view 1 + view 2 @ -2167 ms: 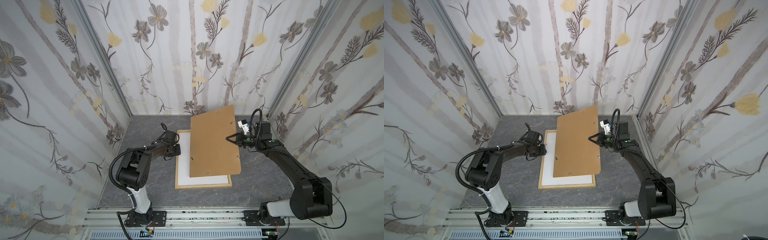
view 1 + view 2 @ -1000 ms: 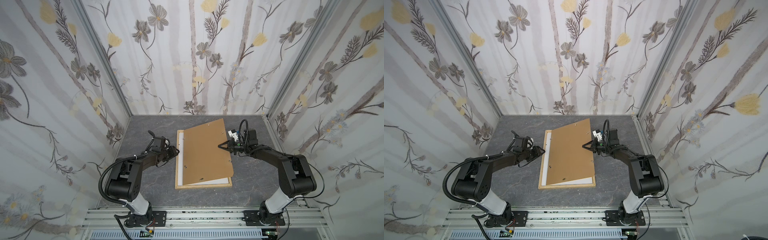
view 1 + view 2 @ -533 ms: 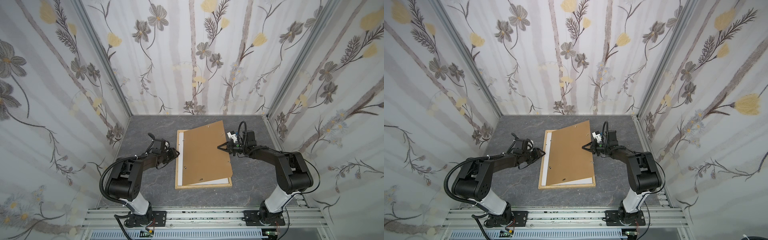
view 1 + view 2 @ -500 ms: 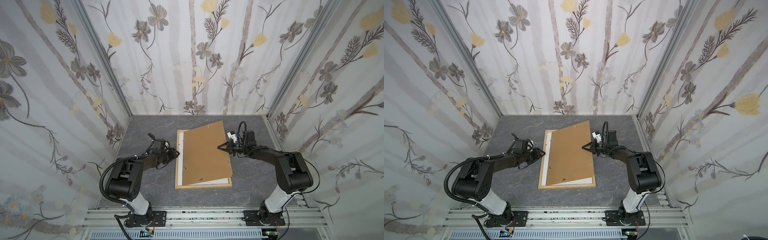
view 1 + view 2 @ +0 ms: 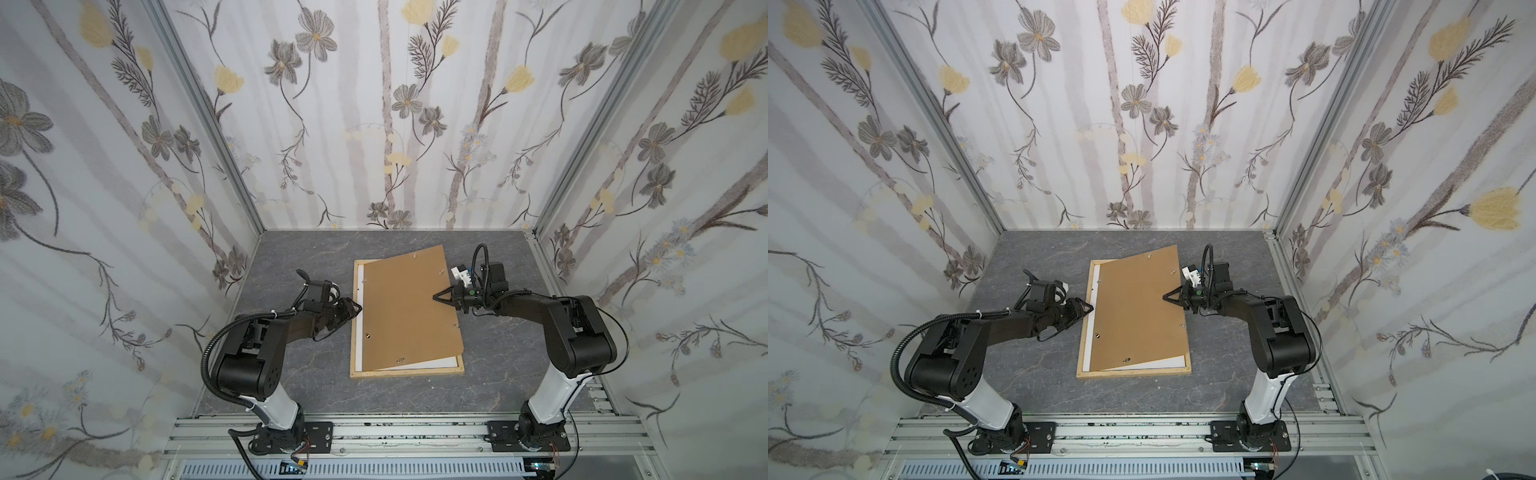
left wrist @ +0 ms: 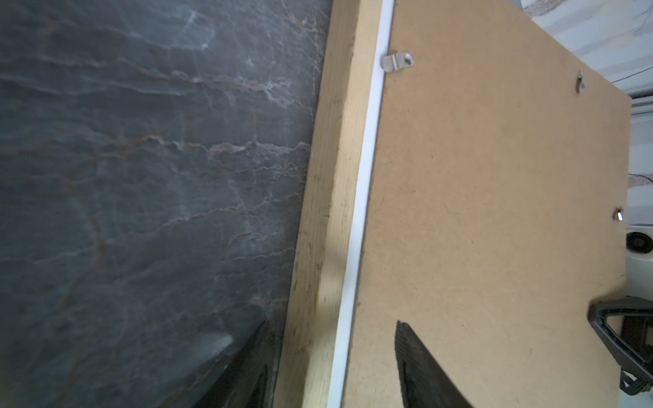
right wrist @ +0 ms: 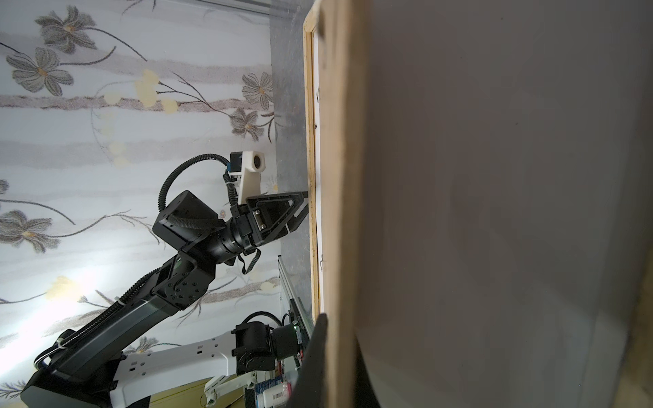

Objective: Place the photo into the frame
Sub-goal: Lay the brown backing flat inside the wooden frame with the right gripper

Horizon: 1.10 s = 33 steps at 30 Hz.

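Top views, frame: in both top views I see the frame (image 5: 407, 372) (image 5: 1133, 375) lying flat on the table (image 5: 316, 386), between the two arms.
Top views, photo: only white strips of the photo (image 5: 428, 364) (image 5: 1163, 364) show inside the frame, along its left and near rails. The rest is covered.
Top views, backing panel: the brown backing panel (image 5: 407, 307) (image 5: 1138, 307) sits skewed on top, and its far corner pokes out past the far rail.
Top views, right gripper: my right gripper (image 5: 436, 297) (image 5: 1167, 297) has its fingers pressed together on the panel's right edge.
Top views, left gripper: my left gripper (image 5: 355, 308) (image 5: 1088, 308) is at the frame's left rail.
Left wrist, fingers: the fingers (image 6: 420, 371) are spread. One is over the table outside the rail and the other is over the panel, with the wooden rail (image 6: 325, 212) and the white strip (image 6: 360, 212) between them. I cannot tell whether they touch anything.
Left wrist, clip: a metal clip (image 6: 397, 61) sits at the panel's edge.
Right wrist, panel: the panel's edge (image 7: 342, 176) runs past my dark finger (image 7: 316, 353).
Right wrist, beyond: the left gripper (image 7: 300, 205) is at the frame's rail (image 7: 311, 141).
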### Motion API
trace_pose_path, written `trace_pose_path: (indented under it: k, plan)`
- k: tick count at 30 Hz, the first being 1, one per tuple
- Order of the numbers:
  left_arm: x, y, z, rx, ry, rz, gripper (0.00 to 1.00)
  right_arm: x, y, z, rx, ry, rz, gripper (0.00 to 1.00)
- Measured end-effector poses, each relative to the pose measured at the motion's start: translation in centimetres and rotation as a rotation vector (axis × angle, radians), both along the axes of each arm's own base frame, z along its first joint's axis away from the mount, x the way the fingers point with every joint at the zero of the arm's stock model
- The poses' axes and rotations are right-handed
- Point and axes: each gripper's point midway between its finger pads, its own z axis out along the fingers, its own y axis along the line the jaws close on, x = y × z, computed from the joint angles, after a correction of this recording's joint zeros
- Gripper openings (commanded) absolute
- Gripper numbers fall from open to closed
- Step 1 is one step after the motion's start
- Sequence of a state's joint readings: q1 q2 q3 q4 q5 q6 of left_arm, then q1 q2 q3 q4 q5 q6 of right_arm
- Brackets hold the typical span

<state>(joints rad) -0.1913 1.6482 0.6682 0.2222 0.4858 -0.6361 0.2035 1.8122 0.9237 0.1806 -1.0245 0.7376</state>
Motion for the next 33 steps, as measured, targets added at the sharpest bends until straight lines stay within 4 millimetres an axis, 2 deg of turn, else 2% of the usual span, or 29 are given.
trace_pose_path:
  k: [11, 22, 30, 33]
  plan:
    - [0.1, -0.5, 0.1, -0.029, -0.009, -0.018, 0.60, 0.2, 0.6, -1.6, -0.011, 0.006, 0.031, 0.00]
    - [0.2, -0.9, 0.4, -0.059, -0.028, -0.024, 0.71, 0.4, 0.9, -3.2, 0.004, 0.031, 0.050, 0.00]
    - [0.2, -1.1, 0.8, -0.076, -0.040, -0.031, 0.77, 0.3, 0.9, -4.2, -0.016, 0.033, 0.049, 0.16]
    - [0.2, -1.1, 0.9, -0.078, -0.041, -0.032, 0.78, 0.2, 0.8, -4.7, -0.047, 0.039, 0.043, 0.27]
